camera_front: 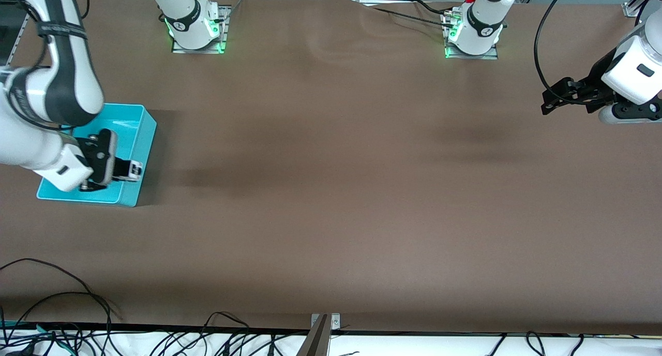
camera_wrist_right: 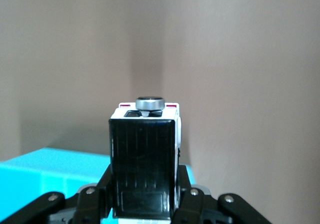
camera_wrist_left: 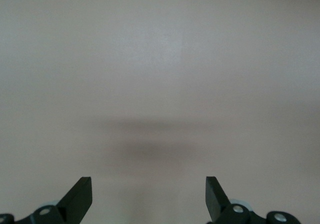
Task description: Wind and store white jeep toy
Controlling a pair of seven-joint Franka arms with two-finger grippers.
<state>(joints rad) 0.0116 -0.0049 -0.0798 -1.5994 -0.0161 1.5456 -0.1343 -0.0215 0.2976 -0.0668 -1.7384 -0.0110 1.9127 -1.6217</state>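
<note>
Front view showing right gripper [camera_front: 133,170] clamping white jeep toy [camera_front: 135,169], hovering over turquoise bin [camera_front: 142,138] at right arm's end of brown table [camera_front: 331,190]. Right wrist view showing jeep [camera_wrist_right: 145,159] pinched between fingers [camera_wrist_right: 192,196], black roof facing camera, bin wall [camera_wrist_right: 45,176] showing beside it. Left gripper [camera_front: 556,100] waiting over table at left arm's end, fingers [camera_wrist_left: 80,196] spread apart, holding nothing.

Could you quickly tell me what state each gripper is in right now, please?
Left gripper: open, holding nothing, over bare table at the left arm's end.
Right gripper: shut on the small white jeep toy with black roof, over the turquoise plastic bin.
</note>
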